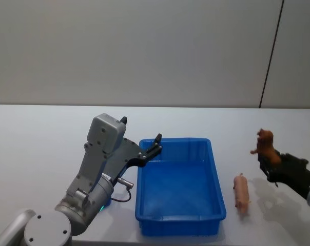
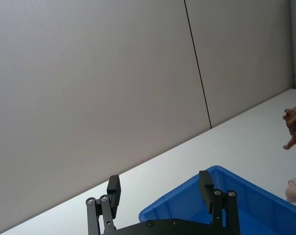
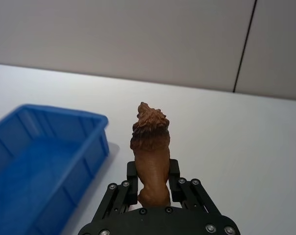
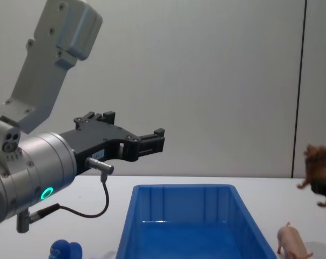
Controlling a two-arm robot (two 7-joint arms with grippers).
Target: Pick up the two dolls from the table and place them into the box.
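Observation:
My right gripper (image 1: 266,161) is shut on a brown four-legged animal doll (image 1: 265,143), holding it upright in the air to the right of the box; its fingers (image 3: 132,172) clamp the doll's lower body (image 3: 150,147). A pale pink pig doll (image 1: 241,191) lies on the table between the box and that gripper. The box (image 1: 179,226) is a bright blue bin with nothing visible inside. My left gripper (image 1: 157,141) hovers open over the box's far left corner, nothing between its fingers (image 2: 205,184). A rounded blue figure (image 4: 66,250) sits on the table left of the box.
The white table (image 1: 42,143) stretches wide to the left and behind the box. My left arm's grey body (image 1: 101,154) stands close to the box's left wall. A plain grey wall (image 1: 144,51) backs the table.

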